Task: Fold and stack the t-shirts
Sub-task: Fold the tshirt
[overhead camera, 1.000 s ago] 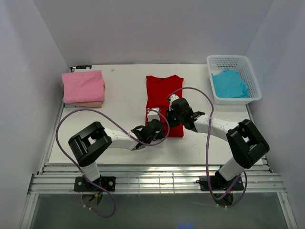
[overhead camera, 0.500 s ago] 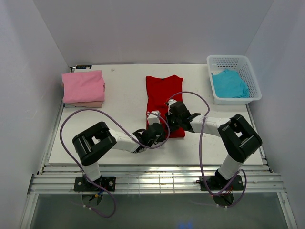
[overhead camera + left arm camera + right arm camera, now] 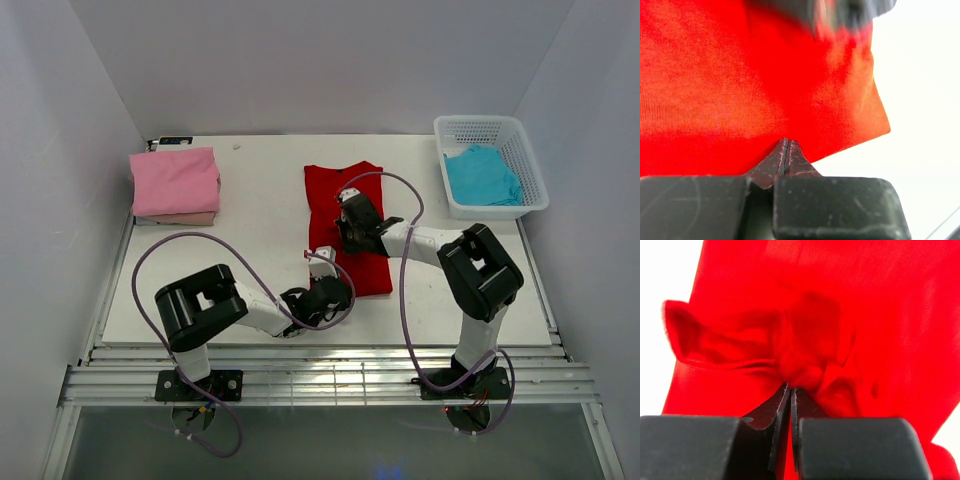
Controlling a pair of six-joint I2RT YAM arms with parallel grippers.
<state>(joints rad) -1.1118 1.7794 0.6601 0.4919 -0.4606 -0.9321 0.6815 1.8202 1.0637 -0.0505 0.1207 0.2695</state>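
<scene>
The red t-shirt (image 3: 350,185) lies lengthwise in the middle of the table. My left gripper (image 3: 325,272) is at its near left hem; in the left wrist view it (image 3: 786,142) is shut with its tips on the hem of the red cloth (image 3: 740,75). My right gripper (image 3: 345,218) is on the shirt's left side; in the right wrist view it (image 3: 791,387) is shut on a bunched fold of red cloth (image 3: 805,355). A folded pink t-shirt (image 3: 175,180) lies on a beige one (image 3: 185,218) at the far left. A turquoise t-shirt (image 3: 482,175) lies in the basket.
The white lattice basket (image 3: 490,125) stands at the far right corner. A small dark device (image 3: 175,142) lies at the far edge behind the pink stack. Purple cables loop over both arms. White walls close in on three sides.
My right gripper moved farther away and to the left, bunching red cloth. My left gripper drew back toward the near edge, and the shirt's near hem came nearer with it.
</scene>
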